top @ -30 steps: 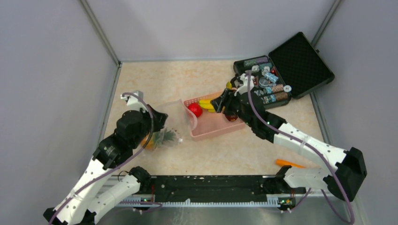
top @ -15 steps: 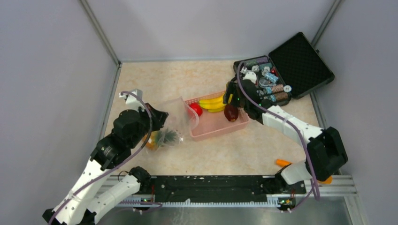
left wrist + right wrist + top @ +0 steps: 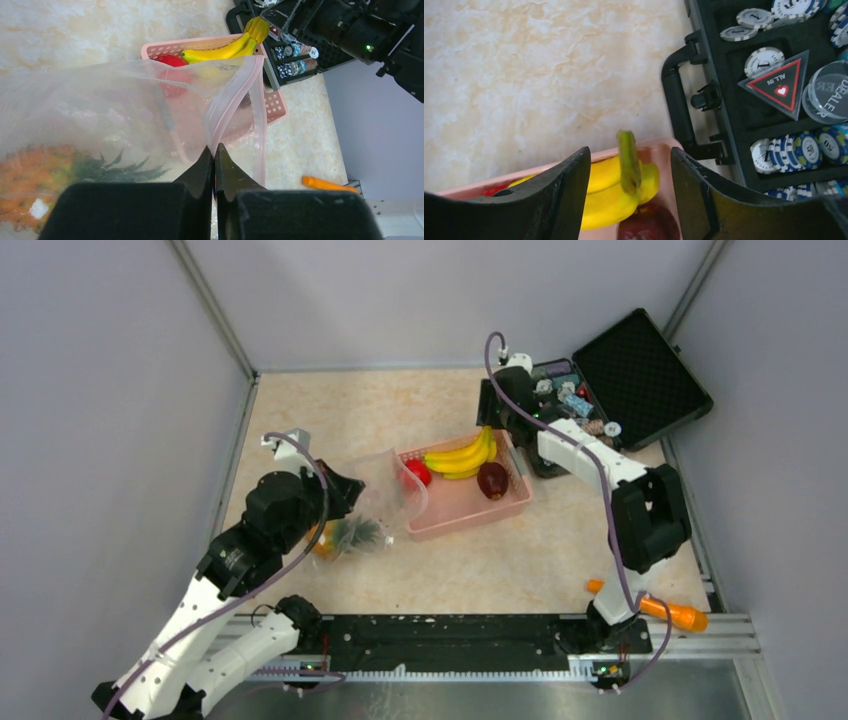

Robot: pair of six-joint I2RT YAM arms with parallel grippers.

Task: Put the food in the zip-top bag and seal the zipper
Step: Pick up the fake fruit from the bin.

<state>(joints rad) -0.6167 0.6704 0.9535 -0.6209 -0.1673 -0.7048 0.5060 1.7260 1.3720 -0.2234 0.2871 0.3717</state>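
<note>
My left gripper (image 3: 214, 151) is shut on the pale-pink zipper (image 3: 235, 95) at the mouth of the clear zip-top bag (image 3: 115, 105), holding the mouth up towards the basket. A pineapple (image 3: 60, 170) lies inside the bag (image 3: 375, 502). The yellow banana bunch (image 3: 458, 456), a red fruit (image 3: 418, 473) and a dark maroon fruit (image 3: 491, 480) sit in the pink basket (image 3: 470, 512). My right gripper (image 3: 629, 150) is open, a finger on each side of the bananas' green stem (image 3: 628, 160) without touching it. In the top view the right gripper (image 3: 490, 423) hangs over the basket's far end.
An open black case (image 3: 610, 380) of chips and trinkets stands just behind the basket, close to my right wrist. An orange carrot-like stick (image 3: 652, 608) lies near the front right by the rail. Grey walls close in the table on three sides.
My right arm has drawn back from the middle of the basket to its far end, over the banana stem. The bananas have stayed about where they were. The left gripper has kept its hold on the bag.
</note>
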